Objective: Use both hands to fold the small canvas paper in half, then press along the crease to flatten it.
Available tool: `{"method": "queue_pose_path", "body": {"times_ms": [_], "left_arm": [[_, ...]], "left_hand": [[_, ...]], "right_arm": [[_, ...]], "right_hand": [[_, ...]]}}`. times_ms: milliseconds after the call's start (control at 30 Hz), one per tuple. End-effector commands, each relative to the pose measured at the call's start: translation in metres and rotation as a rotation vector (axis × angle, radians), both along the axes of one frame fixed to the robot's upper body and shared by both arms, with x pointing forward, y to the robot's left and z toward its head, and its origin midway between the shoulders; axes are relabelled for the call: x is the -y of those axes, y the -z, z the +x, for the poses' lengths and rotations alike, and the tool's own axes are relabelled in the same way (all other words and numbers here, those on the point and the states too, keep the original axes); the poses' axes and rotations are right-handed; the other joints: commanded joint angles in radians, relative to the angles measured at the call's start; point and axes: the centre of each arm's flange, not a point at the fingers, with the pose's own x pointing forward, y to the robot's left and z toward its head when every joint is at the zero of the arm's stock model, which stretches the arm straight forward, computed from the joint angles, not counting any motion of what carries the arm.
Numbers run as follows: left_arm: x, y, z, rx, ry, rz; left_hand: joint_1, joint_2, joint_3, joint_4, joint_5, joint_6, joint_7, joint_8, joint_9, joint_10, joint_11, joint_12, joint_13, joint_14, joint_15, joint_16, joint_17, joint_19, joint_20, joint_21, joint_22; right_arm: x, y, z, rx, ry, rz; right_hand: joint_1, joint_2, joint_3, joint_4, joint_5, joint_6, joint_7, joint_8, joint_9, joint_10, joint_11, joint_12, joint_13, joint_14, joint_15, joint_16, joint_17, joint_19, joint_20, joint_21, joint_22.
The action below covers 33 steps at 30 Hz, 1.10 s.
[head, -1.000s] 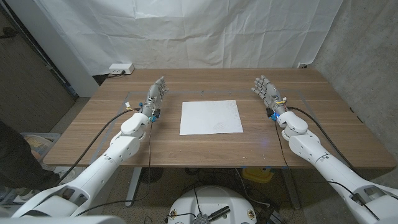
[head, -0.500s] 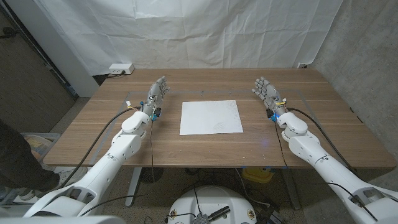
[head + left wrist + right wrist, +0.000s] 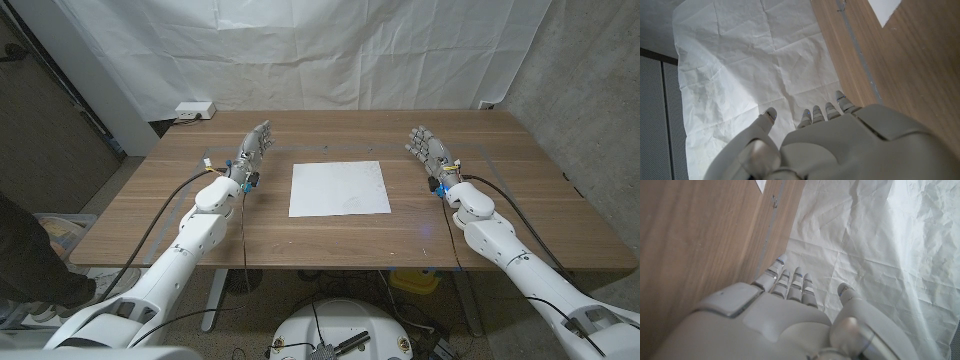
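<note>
The paper [image 3: 340,188] lies flat and unfolded in the middle of the desk [image 3: 130,215], nothing touching it. The left hand [image 3: 254,150] and right hand [image 3: 427,148] sit well apart on either side of it, both empty with fingers apart. My guess is they're flanking it so each can take an edge for the fold.

A big brown wooden table [image 3: 330,235] stands in front of a wrinkled white cloth sheet [image 3: 300,50] that hangs behind it like a curtain. A small white box with plugs [image 3: 194,110] lies on the table's far left corner, close to the sheet. A rough grey wall [image 3: 590,80] is on the right side, and a dark grey panel [image 3: 40,120] is on the left.
</note>
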Motion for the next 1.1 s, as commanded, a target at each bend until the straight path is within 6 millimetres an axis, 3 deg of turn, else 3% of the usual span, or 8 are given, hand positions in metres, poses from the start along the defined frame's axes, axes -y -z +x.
{"method": "queue_pose_path", "body": {"times_ms": [33,1100], "left_arm": [[0.005,-0.012,-0.004,0.065,-0.039,0.185],[0.011,-0.023,-0.028,0.231,-0.083,0.646]], "left_hand": [[0.001,0.040,0.009,-0.008,0.007,0.017,-0.002,0.011,0.002,0.009,0.001,0.009,0.005,0.014,0.002,0.005,0.000,0.008,-0.001,0.005,0.003],[0.027,0.042,0.040,-0.035,0.002,0.097,-0.001,0.017,0.003,0.066,0.002,0.016,0.006,0.061,0.005,0.002,-0.002,0.035,0.007,0.006,0.002]], "right_arm": [[0.001,0.005,-0.004,-0.005,0.023,-0.017],[-0.016,0.018,-0.035,0.002,0.107,-0.110]], "right_hand": [[0.016,-0.004,0.004,-0.008,0.010,0.011,-0.001,0.005,0.004,0.014,-0.001,0.003,0.001,0.012,0.003,0.004,0.004,0.009,0.000,0.007,0.001],[0.047,-0.004,0.023,-0.046,0.010,0.027,-0.003,0.005,0.004,0.029,0.001,-0.003,0.002,0.020,0.005,-0.001,0.001,0.012,0.003,0.007,0.001]]}}
